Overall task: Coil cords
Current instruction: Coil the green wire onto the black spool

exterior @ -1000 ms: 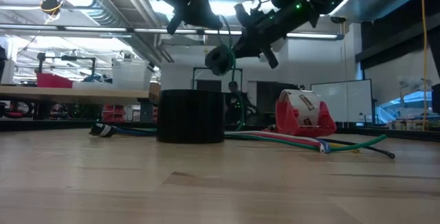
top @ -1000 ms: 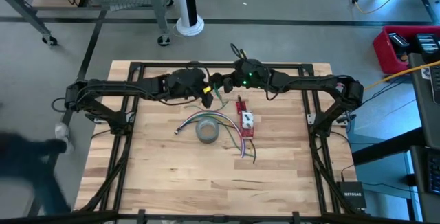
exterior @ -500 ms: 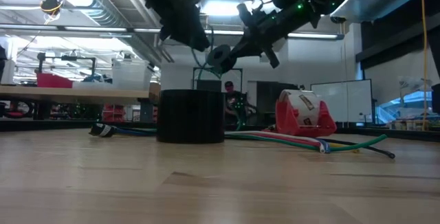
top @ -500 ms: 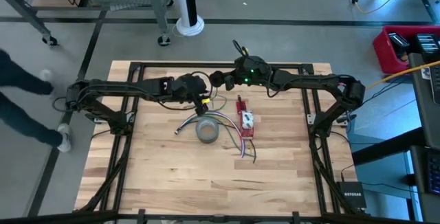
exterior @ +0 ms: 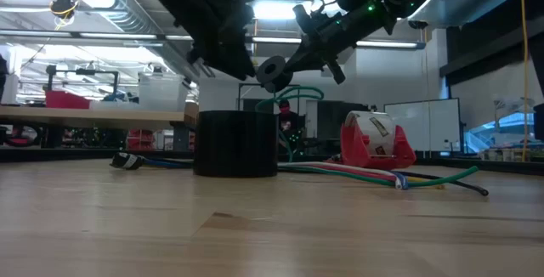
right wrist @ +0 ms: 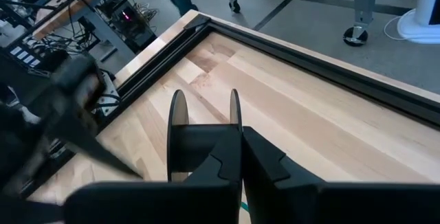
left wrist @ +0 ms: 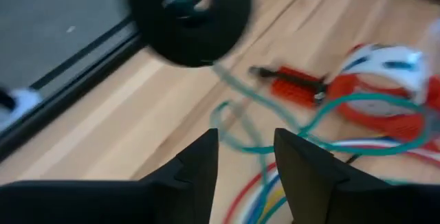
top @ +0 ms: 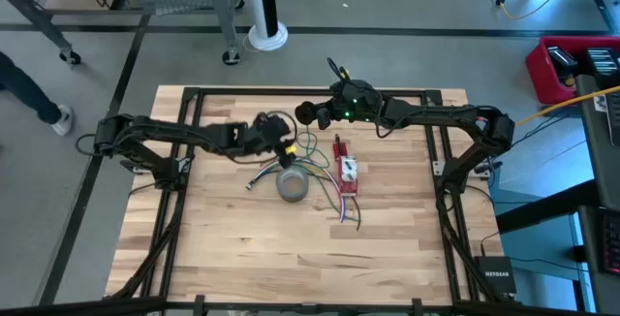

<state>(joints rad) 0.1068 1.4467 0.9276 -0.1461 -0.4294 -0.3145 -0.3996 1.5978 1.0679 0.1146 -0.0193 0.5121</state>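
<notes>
My right fingers [right wrist: 240,157] pinch a black spool [top: 306,113] in the air; my left fingers [left wrist: 245,157] stand spread, empty.
The green cord [top: 309,151] runs from the spool down in loose loops onto the counter [top: 232,248], between the grey tape roll [top: 293,185] and the red holder [top: 346,168], beside other coloured cords.

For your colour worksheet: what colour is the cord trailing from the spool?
Green cord, clearest in the left wrist view.
</notes>
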